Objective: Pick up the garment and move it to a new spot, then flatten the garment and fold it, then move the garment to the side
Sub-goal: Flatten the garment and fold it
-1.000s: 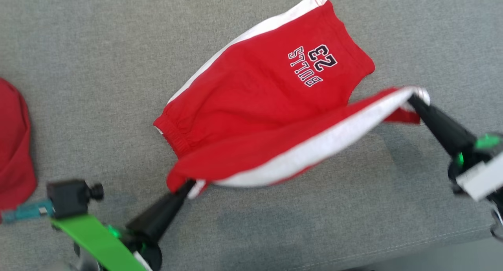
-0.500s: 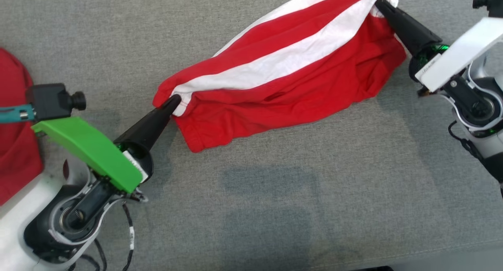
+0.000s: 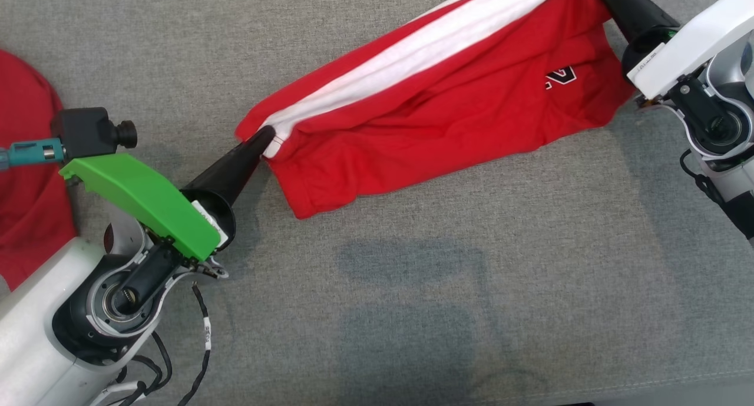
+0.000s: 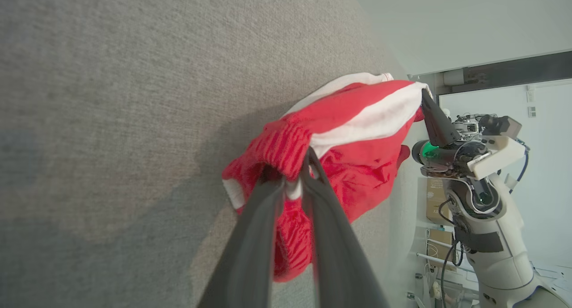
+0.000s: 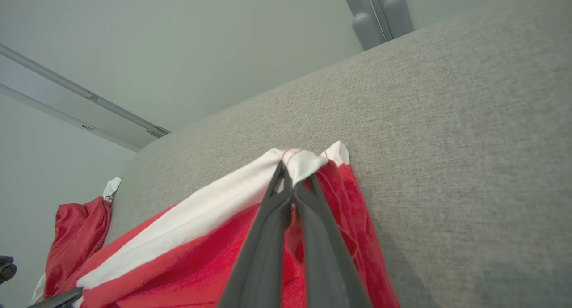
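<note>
We judge the task roughly midway. The red shorts (image 3: 447, 117) lie on the grey cushion (image 3: 412, 312) in the upper middle of the head view, doubled lengthwise so the white side stripe runs along the far edge on top. The pick-up and the move look done, and a first fold looks laid. The left gripper (image 3: 265, 138) has its fingers closed over the waistband corner, with gathered red cloth pinched between them in its wrist view. The right gripper (image 5: 291, 174) has its jaws pressed together on the white corner at the opposite end, so the stripe is drawn fairly straight between the two. The fold is not tidy: the lower layer pokes out beneath the left end, the cloth wrinkles there, and part of a printed mark shows near the right end. What seems left is to let go of both corners, smooth the layers, perhaps fold once more across the length – and then carry the bundle aside. Another red garment (image 3: 23, 176) sits well apart by the left arm, untouched by either gripper.
</note>
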### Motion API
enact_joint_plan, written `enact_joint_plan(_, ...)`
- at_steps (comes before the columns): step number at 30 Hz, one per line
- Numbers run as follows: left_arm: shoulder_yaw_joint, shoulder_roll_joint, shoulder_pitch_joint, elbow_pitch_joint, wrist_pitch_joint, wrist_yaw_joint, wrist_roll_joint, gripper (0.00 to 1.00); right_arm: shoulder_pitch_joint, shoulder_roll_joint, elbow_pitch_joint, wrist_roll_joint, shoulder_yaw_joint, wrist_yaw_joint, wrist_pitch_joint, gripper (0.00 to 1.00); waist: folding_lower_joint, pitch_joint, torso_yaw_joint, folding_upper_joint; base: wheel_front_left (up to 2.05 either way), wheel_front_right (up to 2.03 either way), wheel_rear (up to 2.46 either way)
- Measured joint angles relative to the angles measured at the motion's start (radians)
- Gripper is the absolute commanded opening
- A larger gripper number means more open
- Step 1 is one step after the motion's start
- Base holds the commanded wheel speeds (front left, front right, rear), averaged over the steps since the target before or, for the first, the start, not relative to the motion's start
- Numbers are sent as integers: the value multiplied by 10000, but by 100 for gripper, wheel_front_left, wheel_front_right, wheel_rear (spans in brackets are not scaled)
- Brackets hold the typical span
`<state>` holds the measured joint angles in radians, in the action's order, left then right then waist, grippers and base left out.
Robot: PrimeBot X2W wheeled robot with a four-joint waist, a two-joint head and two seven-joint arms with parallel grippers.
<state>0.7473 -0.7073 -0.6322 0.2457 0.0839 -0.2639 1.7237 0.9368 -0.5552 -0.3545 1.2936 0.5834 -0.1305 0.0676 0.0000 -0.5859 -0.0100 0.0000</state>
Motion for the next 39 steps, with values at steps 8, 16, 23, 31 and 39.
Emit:
enact_joint_plan(8, 257, -215, 35, 360, -151, -42, -591, 100, 65, -38, -391, -107, 314, 0, 176, 100, 0, 143, 43, 0, 0, 0, 0)
enact_joint_plan(16, 911, -1348, 953, 1499, -1287, -489, -2731, 100, -1282, -871, 757, 447, 307, 0, 75, 100, 0, 669, -34, 0, 0, 0, 0)
enact_joint_plan(23, 842, -1187, 2199, 1804, -3208, -1618, -4284, 100, -3145, -1881, 1231, 232, 334, 2, -441, 100, 0, 1419, -7, 0, 0, 0, 0)
enact_joint_plan(31, -976, 339, 3766, 1390, -3467, -2543, -6997, 100, -3986, -1670, 755, -67, -63, 2, -821, 100, -1, 2340, 353, 1, 0, 0, 0)
enact_joint_plan(39, -1348, 1158, 4692, 800, -3480, -1923, -8573, 100, -3198, -980, -744, -759, -617, 0, -343, 100, 0, 2652, 1180, 0, 0, 0, 0)
